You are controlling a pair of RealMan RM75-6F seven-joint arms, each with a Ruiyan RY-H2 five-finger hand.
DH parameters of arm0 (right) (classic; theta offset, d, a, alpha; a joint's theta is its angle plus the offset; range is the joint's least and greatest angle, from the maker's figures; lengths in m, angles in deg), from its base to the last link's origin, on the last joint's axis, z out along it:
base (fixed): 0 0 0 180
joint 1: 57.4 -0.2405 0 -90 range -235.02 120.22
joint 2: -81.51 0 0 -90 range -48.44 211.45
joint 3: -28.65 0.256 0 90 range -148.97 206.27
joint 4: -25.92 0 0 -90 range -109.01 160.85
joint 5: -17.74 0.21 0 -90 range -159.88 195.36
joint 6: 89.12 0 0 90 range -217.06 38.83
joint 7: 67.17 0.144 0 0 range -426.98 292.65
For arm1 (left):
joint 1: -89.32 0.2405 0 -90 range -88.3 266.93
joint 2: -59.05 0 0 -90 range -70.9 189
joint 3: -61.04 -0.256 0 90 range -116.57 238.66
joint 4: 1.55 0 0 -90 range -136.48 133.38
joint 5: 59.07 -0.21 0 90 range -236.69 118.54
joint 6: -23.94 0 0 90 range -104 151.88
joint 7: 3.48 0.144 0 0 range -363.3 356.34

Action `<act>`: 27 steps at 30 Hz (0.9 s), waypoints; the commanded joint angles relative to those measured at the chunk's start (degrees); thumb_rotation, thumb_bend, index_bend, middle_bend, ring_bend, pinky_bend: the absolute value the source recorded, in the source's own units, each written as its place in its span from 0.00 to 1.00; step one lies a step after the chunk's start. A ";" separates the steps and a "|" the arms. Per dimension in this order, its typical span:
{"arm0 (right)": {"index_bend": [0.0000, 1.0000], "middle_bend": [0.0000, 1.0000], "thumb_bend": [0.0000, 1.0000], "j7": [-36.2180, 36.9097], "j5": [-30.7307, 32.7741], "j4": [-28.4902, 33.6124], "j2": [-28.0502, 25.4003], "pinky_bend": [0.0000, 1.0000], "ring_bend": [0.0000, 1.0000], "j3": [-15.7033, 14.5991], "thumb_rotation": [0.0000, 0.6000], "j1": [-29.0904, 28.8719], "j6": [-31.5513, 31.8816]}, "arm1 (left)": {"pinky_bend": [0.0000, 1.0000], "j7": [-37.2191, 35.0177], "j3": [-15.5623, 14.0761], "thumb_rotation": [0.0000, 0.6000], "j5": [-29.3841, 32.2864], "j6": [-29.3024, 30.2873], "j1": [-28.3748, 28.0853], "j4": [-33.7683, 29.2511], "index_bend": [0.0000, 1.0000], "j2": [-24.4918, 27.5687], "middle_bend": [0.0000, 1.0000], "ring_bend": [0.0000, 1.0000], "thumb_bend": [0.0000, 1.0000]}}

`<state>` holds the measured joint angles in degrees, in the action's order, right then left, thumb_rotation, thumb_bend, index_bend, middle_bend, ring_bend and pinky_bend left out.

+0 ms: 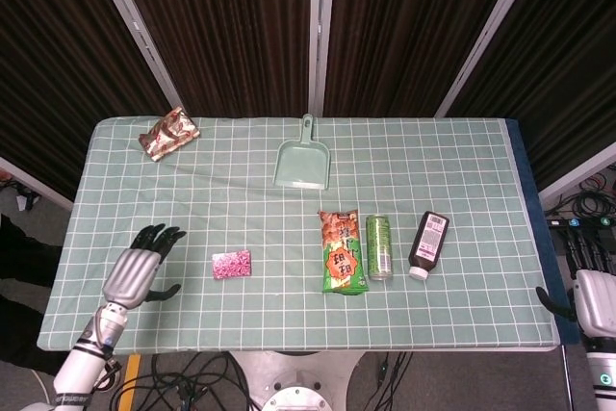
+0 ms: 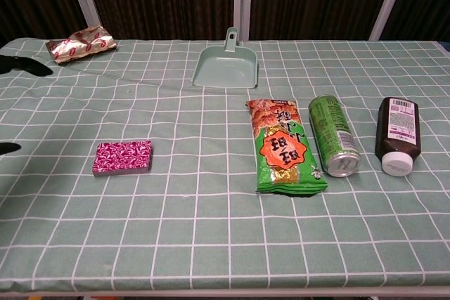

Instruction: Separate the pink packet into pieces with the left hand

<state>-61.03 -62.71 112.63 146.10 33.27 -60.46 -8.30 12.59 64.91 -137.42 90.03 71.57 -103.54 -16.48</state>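
Two camera views show a table covered with a green checked cloth [image 1: 241,199]. From the head view, the left hand [image 1: 137,269] hovers over the near left part of the table, fingers spread apart and holding nothing. The small pink patterned packet [image 1: 231,264] lies flat just to its right, apart from it. The right hand [image 1: 589,294] sits off the table's near right edge, fingers extended, nothing in it. A flat green snack bag [image 1: 343,252], a green drink can on its side [image 1: 378,247] and a dark brown bottle with a white cap [image 1: 429,244] lie side by side right of centre. A pale green plastic dustpan [image 1: 303,157] rests at the far middle, a crinkled red-and-gold wrapper [image 1: 168,133] at the far left.

From the chest view, the pink packet [image 2: 123,157] lies near left, untouched. Only dark fingertips [image 2: 21,65] show at the left edge. The snack bag [image 2: 284,147], can [image 2: 332,135] and bottle [image 2: 396,135] lie right of centre.
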 commanded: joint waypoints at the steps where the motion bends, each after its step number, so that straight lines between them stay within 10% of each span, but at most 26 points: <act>1: 0.00 0.01 0.17 -0.02 -0.02 0.05 -0.03 0.00 0.00 0.02 1.00 -0.01 0.03 | 0.05 1.11 0.73 1.00 1.61 -2.04 -1.85 1.22 0.11 -2.26 0.11 0.00 0.20; 27: 0.00 0.01 0.17 0.25 0.26 -0.23 0.05 0.00 0.00 0.05 1.00 -0.16 -0.47 | 0.05 10.40 1.60 1.00 17.86 -7.02 -9.24 7.08 0.14 -15.12 0.17 0.00 0.20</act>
<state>-60.78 -62.45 112.39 146.15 33.32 -60.62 -8.77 22.66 66.70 -119.97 82.95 62.56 -96.77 -31.21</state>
